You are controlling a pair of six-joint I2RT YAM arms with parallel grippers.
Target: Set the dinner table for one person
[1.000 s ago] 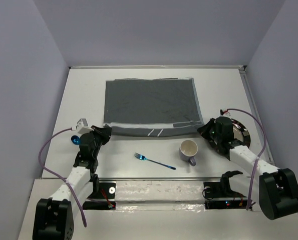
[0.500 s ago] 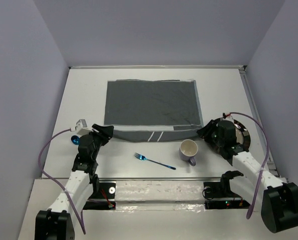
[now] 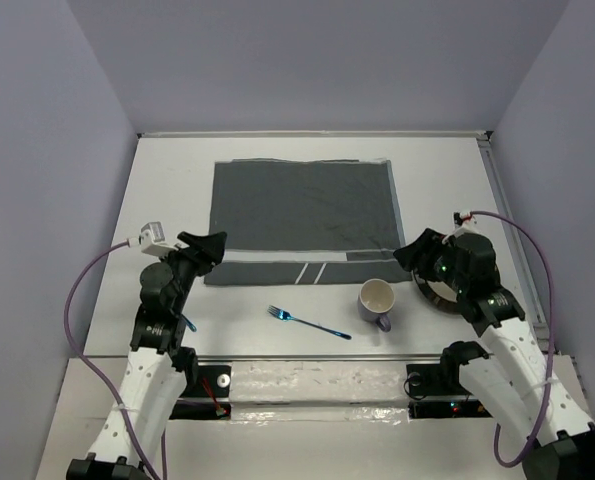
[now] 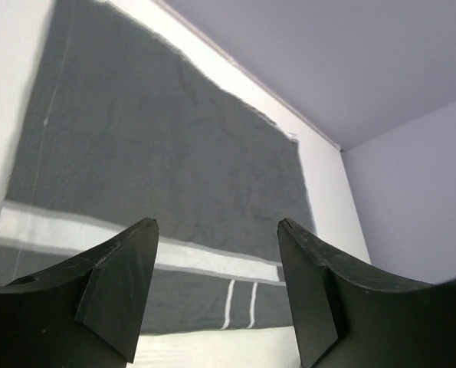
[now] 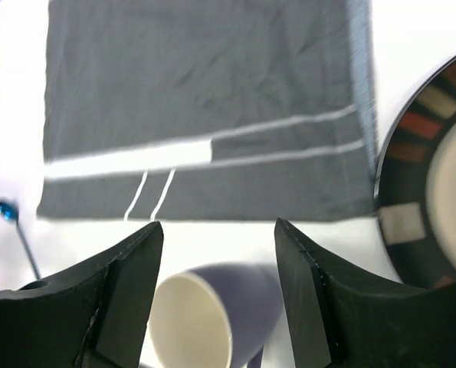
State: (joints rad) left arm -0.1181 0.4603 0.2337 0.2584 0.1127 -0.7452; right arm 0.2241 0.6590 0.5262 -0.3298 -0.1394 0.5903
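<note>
A creased, striped cloth placemat [image 3: 302,205] lies on the matte dinner table [image 3: 167,190].

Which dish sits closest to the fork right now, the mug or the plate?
The lilac mug, just right of the fork at its handle end. The dark-rimmed plate lies farther right, beyond the mug.

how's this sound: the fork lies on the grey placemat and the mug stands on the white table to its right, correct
Not quite. The fork is not on the grey placemat; it lies on the bare white table, just in front of the placemat's near edge. The mug does stand on the white table to the fork's right. The top external view shows this.
</note>
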